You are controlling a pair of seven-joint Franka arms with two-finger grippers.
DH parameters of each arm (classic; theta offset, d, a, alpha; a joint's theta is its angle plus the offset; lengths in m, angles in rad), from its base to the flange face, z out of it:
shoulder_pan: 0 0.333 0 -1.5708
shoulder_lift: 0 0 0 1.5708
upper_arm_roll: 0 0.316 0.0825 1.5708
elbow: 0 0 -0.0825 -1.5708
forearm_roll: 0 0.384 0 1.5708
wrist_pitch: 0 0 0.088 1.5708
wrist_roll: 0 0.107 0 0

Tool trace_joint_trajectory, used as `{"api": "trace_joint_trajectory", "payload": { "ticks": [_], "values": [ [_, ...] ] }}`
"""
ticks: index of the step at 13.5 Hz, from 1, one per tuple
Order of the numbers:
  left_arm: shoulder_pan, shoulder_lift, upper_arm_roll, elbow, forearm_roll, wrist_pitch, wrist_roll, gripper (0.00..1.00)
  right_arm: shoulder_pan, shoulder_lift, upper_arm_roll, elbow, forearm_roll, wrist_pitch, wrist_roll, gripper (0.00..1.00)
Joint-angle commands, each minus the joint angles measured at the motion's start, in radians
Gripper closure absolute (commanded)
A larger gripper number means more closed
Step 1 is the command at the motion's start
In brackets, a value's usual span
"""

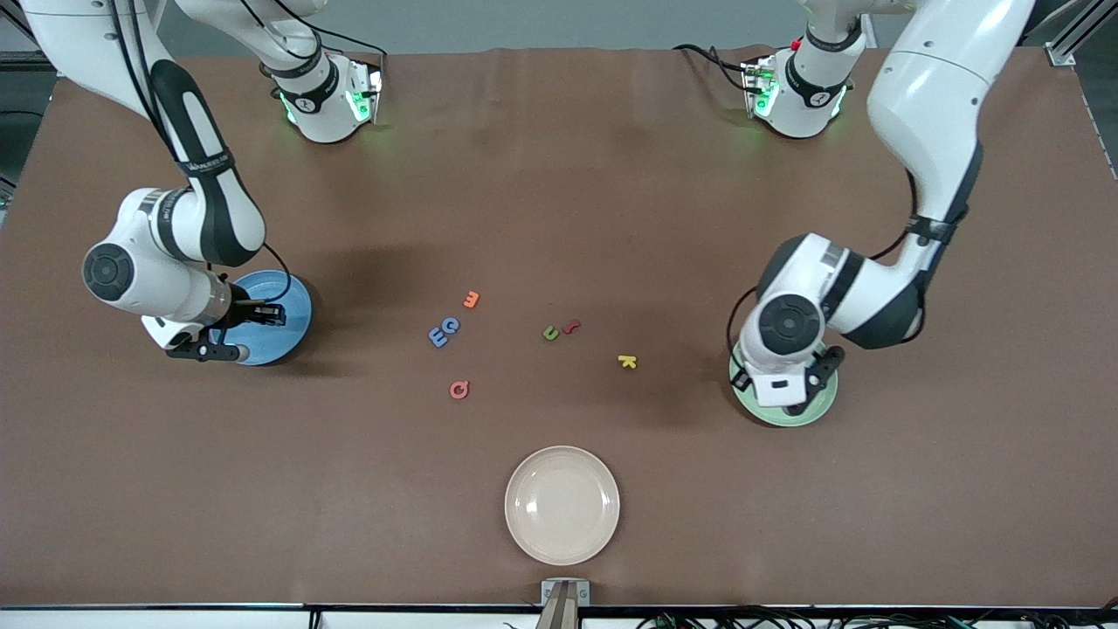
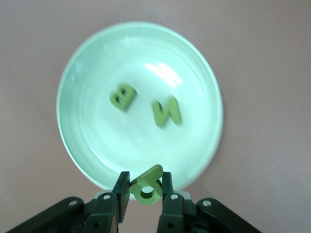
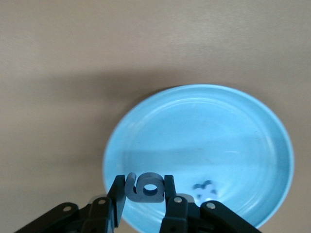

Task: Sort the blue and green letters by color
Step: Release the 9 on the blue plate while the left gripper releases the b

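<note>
My left gripper [image 2: 145,182] is shut on an olive green letter [image 2: 148,187] and hangs over the rim of the green plate [image 2: 97,141], which holds a green B [image 2: 123,96] and a green N [image 2: 166,111]. My right gripper [image 3: 145,185] is shut on a blue letter [image 3: 148,188] over the blue plate [image 3: 218,126], where one blue letter [image 3: 204,190] lies. On the table between the plates lie two blue letters [image 1: 444,331] side by side and a green U [image 1: 550,333].
An orange letter [image 1: 471,299], a dark red one [image 1: 572,327], a yellow K [image 1: 627,361] and a pink one [image 1: 458,390] lie mid-table. A cream plate [image 1: 562,504] sits nearest the front camera. The blue plate [image 1: 293,332] stands toward the right arm's end, the green plate [image 1: 821,411] toward the left arm's.
</note>
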Motion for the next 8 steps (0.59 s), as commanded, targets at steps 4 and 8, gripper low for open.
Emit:
{"api": "trace_joint_trajectory", "payload": {
  "ticks": [4,8],
  "values": [
    [0.08,-0.015,-0.011,-0.077,0.011,0.009,0.105,0.92,-0.054,-0.028,0.018,-0.116,-0.015,0.106,-0.077,0.84],
    [0.068,-0.004,-0.011,-0.066,0.006,0.011,0.093,0.0,-0.043,-0.028,0.021,-0.13,-0.009,0.104,-0.072,0.85]
  ]
}}
